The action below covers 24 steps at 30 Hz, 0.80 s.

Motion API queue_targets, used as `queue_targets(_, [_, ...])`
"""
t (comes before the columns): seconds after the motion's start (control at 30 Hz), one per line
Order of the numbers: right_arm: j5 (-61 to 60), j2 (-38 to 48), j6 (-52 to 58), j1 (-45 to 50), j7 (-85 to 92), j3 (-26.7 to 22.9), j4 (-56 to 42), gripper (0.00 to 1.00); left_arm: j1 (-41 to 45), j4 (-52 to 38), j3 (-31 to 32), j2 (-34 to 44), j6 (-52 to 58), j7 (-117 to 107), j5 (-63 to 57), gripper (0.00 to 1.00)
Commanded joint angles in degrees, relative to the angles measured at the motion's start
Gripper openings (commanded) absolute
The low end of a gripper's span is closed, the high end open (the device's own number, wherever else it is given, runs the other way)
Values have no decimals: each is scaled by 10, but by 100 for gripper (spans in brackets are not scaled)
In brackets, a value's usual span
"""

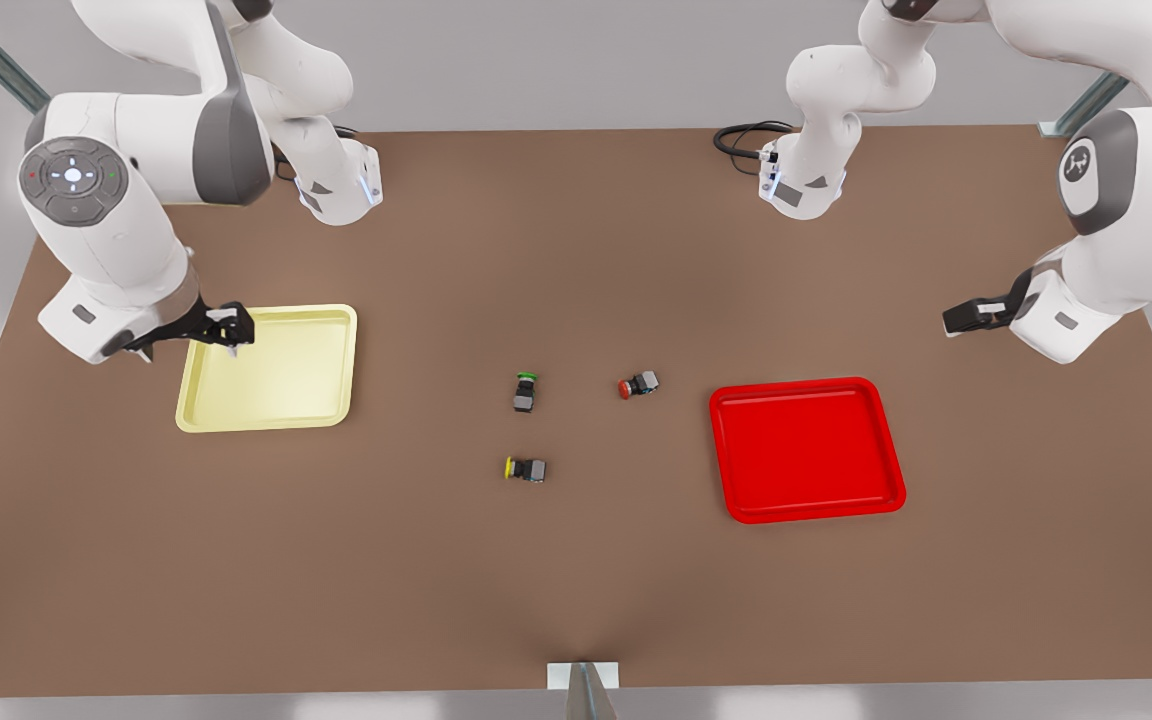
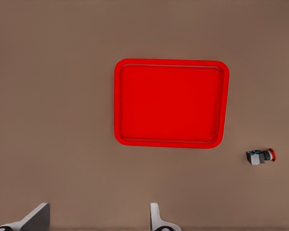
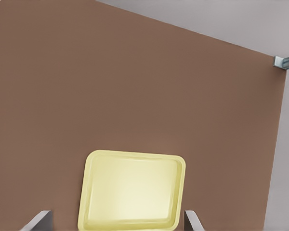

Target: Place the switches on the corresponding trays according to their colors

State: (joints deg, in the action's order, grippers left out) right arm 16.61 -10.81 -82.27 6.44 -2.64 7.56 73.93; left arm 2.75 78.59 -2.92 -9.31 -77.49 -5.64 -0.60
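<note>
Lying loose mid-table [image 1: 576, 600]: yellow switch [image 1: 526, 469], with red switch [image 1: 639, 385] at 2 o'clock. Sitting apart: red tray [image 1: 804, 449] at 3 o'clock, yellow tray [image 1: 268, 370] at 9. Hovering wide open, empty: left end effector [image 1: 958, 320] beyond red tray, right end effector [image 1: 229, 330] over yellow tray.

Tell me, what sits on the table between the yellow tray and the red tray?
Three small switches, seen in the front view: green-capped, red-capped and yellow-capped, between the yellow tray and the red tray.
</note>
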Motion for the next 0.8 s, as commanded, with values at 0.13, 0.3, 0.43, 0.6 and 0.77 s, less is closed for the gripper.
queue_targets(0.13, [-22,-53,0,40,2,1,1,100,3,1,84,-17,2,5,-2,100])
queue_targets(0.3, [-104,-210,-176,182,202,7,3,100,10,6,206,-93,-127,-2,-2,100])
queue_targets(0.43, [-104,-285,-362,183,384,7,6,100,16,5,242,-108,-139,-83,0,100])
queue_targets(0.6, [-105,-320,-445,212,381,16,6,100,42,2,260,-156,-211,261,33,99])
queue_targets(0.77, [-103,-330,-448,205,472,34,15,100,91,2,261,-177,-246,469,58,100])
